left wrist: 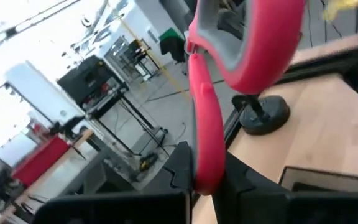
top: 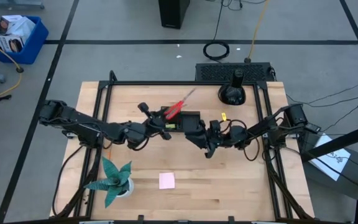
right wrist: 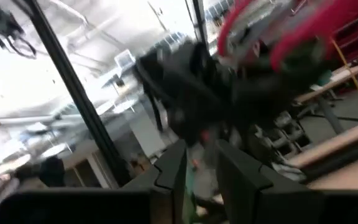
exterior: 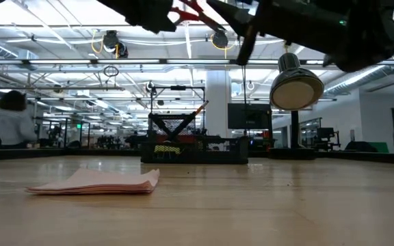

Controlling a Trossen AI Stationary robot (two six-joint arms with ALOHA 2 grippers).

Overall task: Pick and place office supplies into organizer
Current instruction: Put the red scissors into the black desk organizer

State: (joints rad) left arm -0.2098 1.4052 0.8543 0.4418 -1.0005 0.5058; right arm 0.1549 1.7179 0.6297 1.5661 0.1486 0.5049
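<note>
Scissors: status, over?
Left gripper shut on scissors, held above organizer. Right gripper alongside, nothing seen in its jaws. Pink pad on the table, not yet picked. Lamp behind, off the path.

I'm seeing the scissors (top: 180, 106) sitting above the organizer (top: 182, 121) at mid-desk (top: 229, 180), sticky pad (top: 166, 180) lying nearer me, plant (top: 114, 180) to its left.

One camera looks straight down on the table (top: 185, 180). Another sits low at its surface, facing the far room. Both wrist cameras look closely at the scissors (left wrist: 229, 68).
</note>
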